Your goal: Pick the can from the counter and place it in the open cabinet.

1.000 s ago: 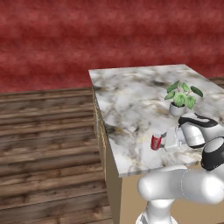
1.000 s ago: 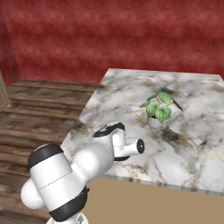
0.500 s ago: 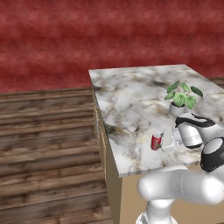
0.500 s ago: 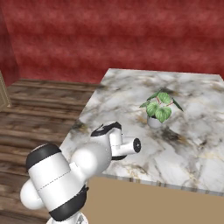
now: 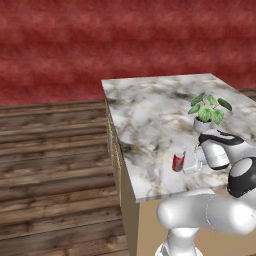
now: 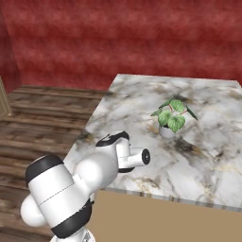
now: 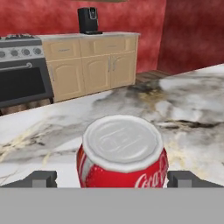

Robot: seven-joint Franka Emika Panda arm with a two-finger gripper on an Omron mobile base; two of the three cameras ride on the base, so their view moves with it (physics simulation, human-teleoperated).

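Note:
The small red can with a silvery top stands upright near the front left edge of the marble counter. My gripper is level with it, reaching in from the right, and its jaws are open. In the hand view the can sits close up between the two dark fingertips, with a gap on each side. In the right base view my arm covers the can. The open cabinet is out of view.
A potted green plant stands on the counter just behind my arm, also seen as the plant. Across the room are a dark stove, tan low cabinets and a black coffee machine. Wooden floor lies left of the counter.
My hand has slid a little to the left, closer around the can. The can and the plant stay where they were, and the jaws stay open.

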